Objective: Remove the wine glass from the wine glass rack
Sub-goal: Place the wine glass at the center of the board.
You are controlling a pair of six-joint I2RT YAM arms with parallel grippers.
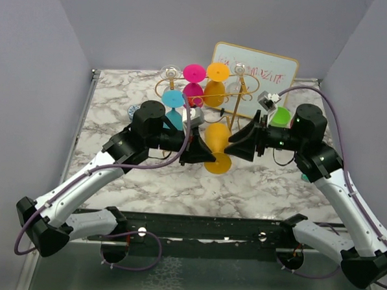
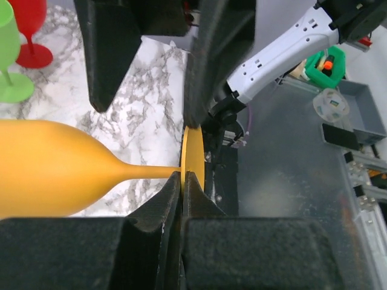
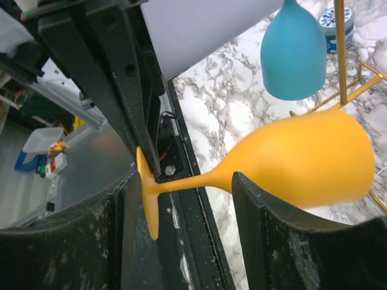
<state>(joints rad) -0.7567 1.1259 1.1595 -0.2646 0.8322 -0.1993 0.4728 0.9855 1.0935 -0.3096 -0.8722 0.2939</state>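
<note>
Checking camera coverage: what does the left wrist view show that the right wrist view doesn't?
Only the left wrist: a green glass and a red glass, both upright. Only the right wrist: the hanging blue glass, gold rack wire, a blue-lidded jar. Both: the orange wine glass, sideways, its foot pinched in the shut left tool, with the right tool open.
</note>
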